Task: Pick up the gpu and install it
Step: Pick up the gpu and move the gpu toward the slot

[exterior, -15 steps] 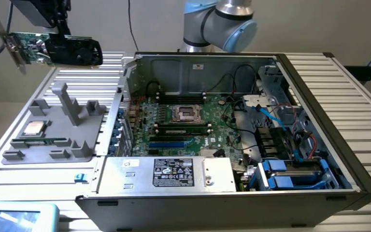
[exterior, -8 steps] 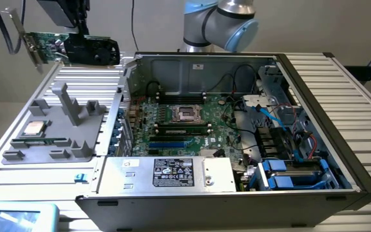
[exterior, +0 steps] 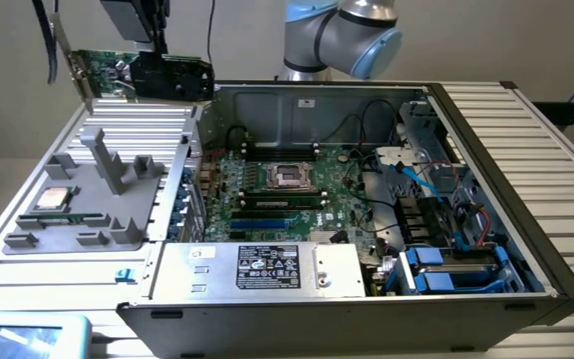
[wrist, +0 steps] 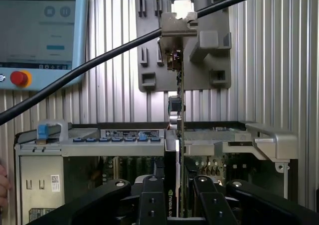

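Note:
The gpu (exterior: 147, 75) hangs in the air above the far corner of the table, at the exterior view's upper left. Its green board, black fan shroud and silver end bracket all show. My gripper (exterior: 152, 46) grips it from above, shut on its top edge. In the wrist view the gpu (wrist: 180, 130) stands edge-on between my two black fingers (wrist: 152, 202), with its silver bracket (wrist: 177, 25) at the far end. The open computer case (exterior: 486, 157) lies to the exterior view's right of the card, its motherboard (exterior: 287, 202) exposed.
A grey parts fixture (exterior: 87, 224) on the ribbed table holds a square silver chip (exterior: 51, 198) and a narrow green stick (exterior: 63, 220). A blue-framed pendant (wrist: 42, 36) lies nearby. A black cable (wrist: 99, 60) crosses the wrist view. A person's hand (wrist: 2, 185) shows at that view's edge.

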Motion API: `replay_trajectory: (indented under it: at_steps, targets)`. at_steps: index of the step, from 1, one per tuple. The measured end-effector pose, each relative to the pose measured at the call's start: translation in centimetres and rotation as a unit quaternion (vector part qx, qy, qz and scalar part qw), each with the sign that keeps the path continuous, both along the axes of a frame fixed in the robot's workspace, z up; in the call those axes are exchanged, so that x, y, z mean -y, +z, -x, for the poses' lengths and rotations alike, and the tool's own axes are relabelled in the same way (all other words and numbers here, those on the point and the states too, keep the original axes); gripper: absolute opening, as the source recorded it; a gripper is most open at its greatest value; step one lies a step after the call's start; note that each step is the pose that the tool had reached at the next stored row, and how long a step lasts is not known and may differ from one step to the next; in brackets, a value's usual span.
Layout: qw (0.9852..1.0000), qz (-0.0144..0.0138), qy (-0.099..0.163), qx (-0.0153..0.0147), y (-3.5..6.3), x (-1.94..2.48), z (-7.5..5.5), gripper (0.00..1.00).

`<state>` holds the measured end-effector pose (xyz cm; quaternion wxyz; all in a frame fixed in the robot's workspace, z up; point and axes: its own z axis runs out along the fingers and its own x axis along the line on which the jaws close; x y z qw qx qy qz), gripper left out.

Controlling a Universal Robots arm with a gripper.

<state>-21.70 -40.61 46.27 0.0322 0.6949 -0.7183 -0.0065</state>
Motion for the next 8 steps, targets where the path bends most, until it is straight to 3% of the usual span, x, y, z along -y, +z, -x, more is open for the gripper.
replay_trajectory:
  at_steps: [8]
  targets:
    - [1.0000, -0.0001, 0.001, -0.0001, 0.00, -0.01, -3.7, 0.25]
